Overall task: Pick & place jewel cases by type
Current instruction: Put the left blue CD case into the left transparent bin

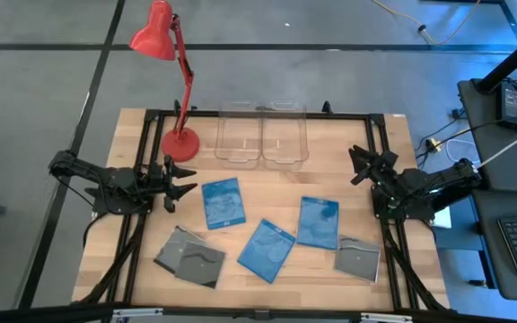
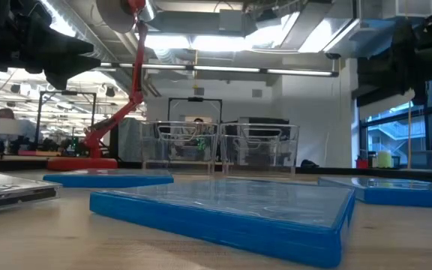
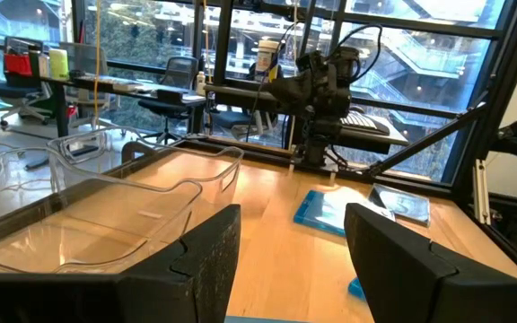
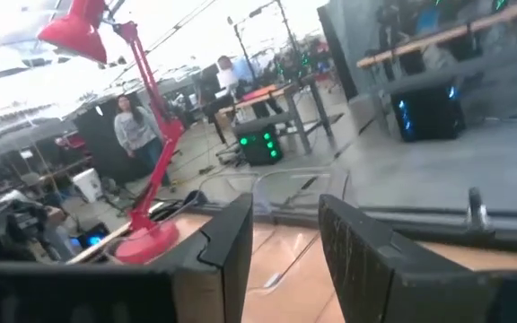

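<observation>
Three bright blue jewel cases lie flat on the wooden table: one (image 1: 223, 203) left of centre, one (image 1: 267, 248) in the middle near edge, one (image 1: 318, 222) to the right. Two smoky grey cases (image 1: 191, 258) overlap at the near left, and a third grey case (image 1: 358, 260) lies at the near right. My left gripper (image 1: 182, 186) hovers open at the table's left side, above the table, touching nothing. My right gripper (image 1: 357, 166) hovers open at the right side, also free. The left wrist view shows the right blue case (image 3: 326, 211) and grey case (image 3: 402, 205).
Two clear plastic bins (image 1: 260, 135) stand side by side at the far edge, centre. A red desk lamp stands with its base (image 1: 179, 143) at the far left and its head (image 1: 154, 34) beyond the table. A black frame (image 1: 380, 179) edges the table.
</observation>
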`<state>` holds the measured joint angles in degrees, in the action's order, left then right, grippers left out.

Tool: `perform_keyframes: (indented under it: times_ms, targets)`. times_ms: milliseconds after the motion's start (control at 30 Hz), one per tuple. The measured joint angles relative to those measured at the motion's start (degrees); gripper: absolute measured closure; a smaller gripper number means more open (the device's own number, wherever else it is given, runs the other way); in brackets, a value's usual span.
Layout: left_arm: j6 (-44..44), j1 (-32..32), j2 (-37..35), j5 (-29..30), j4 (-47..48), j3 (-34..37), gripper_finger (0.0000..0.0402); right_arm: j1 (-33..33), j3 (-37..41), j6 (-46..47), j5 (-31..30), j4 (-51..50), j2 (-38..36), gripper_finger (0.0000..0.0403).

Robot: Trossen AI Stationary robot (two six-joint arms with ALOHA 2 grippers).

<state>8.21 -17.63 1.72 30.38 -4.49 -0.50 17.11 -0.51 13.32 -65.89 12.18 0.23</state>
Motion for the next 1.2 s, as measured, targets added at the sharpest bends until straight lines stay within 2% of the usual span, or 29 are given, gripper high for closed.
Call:
perform_keyframes:
  times_ms: [267,433,600,700,833,967,1100,1200]
  targets:
    - [-3.8,0.0,0.0,1.7,0.2,0.0,0.0203,-1.3,0.0,1.6,-0.4,-0.1,0.0,0.0270]
    - [-9.5,0.0,0.0,1.7,0.2,0.0,0.0203,-1.3,0.0,1.6,-0.7,0.0,0.0,0.0270]
    - [-20.6,0.0,0.0,3.1,0.1,0.0,0.0203,-1.3,0.0,1.5,-0.6,0.0,0.0,0.0270]
    - [-22.9,0.0,0.0,3.1,0.1,0.0,0.0203,-1.3,0.0,3.8,-0.6,0.0,0.0,0.0270]
    - [-22.5,0.0,0.0,3.1,0.1,0.0,0.0203,-1.2,0.0,4.9,-0.4,0.0,0.0,0.0270]
    - [-21.1,0.0,0.0,2.3,0.0,0.0,0.0203,-1.2,0.0,10.9,1.5,-0.4,0.0,0.0270]
    - [-12.7,0.0,0.0,0.9,-2.2,0.0,0.0203,-1.2,0.0,18.1,8.0,-0.5,0.0,0.0270]
    - [-4.2,0.0,0.0,0.9,-8.5,0.0,0.0203,-1.2,0.0,19.3,11.9,-0.9,0.0,0.0270]
